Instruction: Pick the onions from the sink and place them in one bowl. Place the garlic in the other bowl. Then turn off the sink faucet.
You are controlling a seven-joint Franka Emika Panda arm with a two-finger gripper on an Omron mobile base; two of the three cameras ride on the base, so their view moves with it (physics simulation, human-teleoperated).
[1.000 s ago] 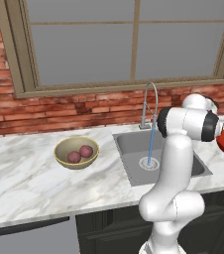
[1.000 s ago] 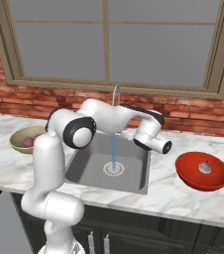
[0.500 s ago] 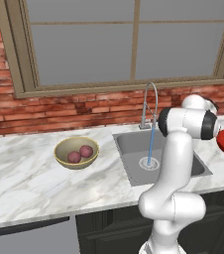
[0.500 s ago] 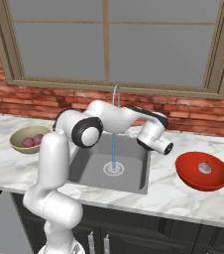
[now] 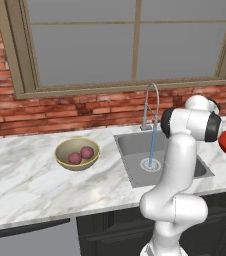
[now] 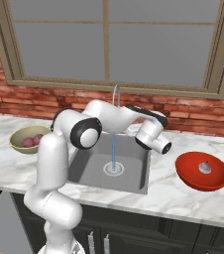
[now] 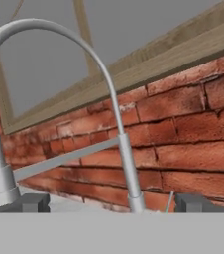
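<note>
Both onions (image 5: 80, 155) lie in the yellowish-tan bowl (image 5: 65, 148) on the counter left of the sink (image 5: 133, 146); the same bowl (image 6: 17, 137) appears at the left of the right base view. The garlic (image 6: 204, 167) rests in the red bowl (image 6: 187, 174) to the right of the sink (image 6: 89, 171). Water runs from the faucet (image 5: 151, 102) into the drain. My gripper (image 7: 114, 203) is open and empty, close in front of the faucet (image 7: 125, 163), its stem between my fingertips (image 7: 34, 202). My wrist (image 6: 153, 136) hangs over the sink's back right corner.
A brick wall (image 7: 183, 129) and a wooden window sill (image 5: 110, 87) run right behind the faucet. The marble counter (image 5: 30, 185) stretches left of the sink. My own arm (image 6: 109, 116) crosses in front of the faucet in the right base view.
The arm has shifted slightly to the right over the sink. The gripper stays open. Bowls, onions and garlic have not moved, and the water still runs.
</note>
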